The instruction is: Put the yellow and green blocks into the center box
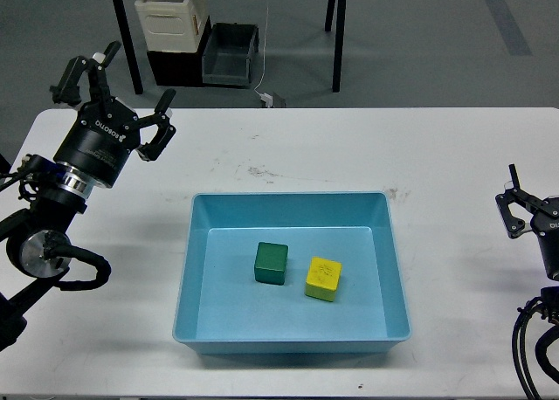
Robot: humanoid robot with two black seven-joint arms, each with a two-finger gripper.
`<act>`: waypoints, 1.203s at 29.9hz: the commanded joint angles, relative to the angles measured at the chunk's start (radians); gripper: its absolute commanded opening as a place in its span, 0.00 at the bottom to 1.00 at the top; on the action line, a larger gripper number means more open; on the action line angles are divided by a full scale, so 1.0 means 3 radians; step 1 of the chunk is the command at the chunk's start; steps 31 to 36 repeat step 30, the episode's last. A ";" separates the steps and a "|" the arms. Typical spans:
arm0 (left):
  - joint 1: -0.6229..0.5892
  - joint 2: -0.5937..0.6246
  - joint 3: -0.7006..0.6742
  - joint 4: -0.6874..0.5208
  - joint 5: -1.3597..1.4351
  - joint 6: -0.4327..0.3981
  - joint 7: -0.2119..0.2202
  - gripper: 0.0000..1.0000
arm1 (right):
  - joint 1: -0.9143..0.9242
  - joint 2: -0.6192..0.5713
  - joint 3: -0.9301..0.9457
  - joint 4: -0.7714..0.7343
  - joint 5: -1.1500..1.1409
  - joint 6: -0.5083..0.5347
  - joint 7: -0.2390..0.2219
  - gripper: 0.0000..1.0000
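A green block (pixel 272 263) and a yellow block (pixel 323 278) sit side by side on the floor of the light blue box (pixel 196 243) at the table's middle. My left gripper (pixel 113 81) is raised at the far left, well away from the box, with its fingers spread open and empty. My right gripper (pixel 524 210) is at the right edge of the view, over the table's right end. Its fingers are apart and hold nothing.
The white table (pixel 349 147) carries the box. Behind the table, on the floor, stand a white bin (pixel 172 17), a dark crate (pixel 229 55) and two black table legs (pixel 336 33). A white cable (pixel 265 42) hangs down there.
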 commanded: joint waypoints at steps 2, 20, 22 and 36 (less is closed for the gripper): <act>0.0330 -0.0023 -0.0177 -0.0056 -0.0862 -0.0170 0.0000 1.00 | -0.0168 0.0236 0.0014 0.0014 0.0083 0.0063 -0.0015 1.00; 0.0832 -0.0075 -0.0254 -0.0296 -0.1866 -0.0427 0.0000 1.00 | -0.0429 0.0375 -0.0057 0.0039 0.0364 0.0236 -0.0117 1.00; 0.0837 -0.0075 -0.0254 -0.0337 -0.1866 -0.0427 0.0000 1.00 | -0.0435 0.0370 -0.0119 0.0039 0.0364 0.0308 -0.0285 1.00; 0.0862 -0.0080 -0.0254 -0.0342 -0.1866 -0.0427 0.0000 1.00 | -0.0435 0.0370 -0.0160 0.0039 0.0359 0.0385 -0.0491 1.00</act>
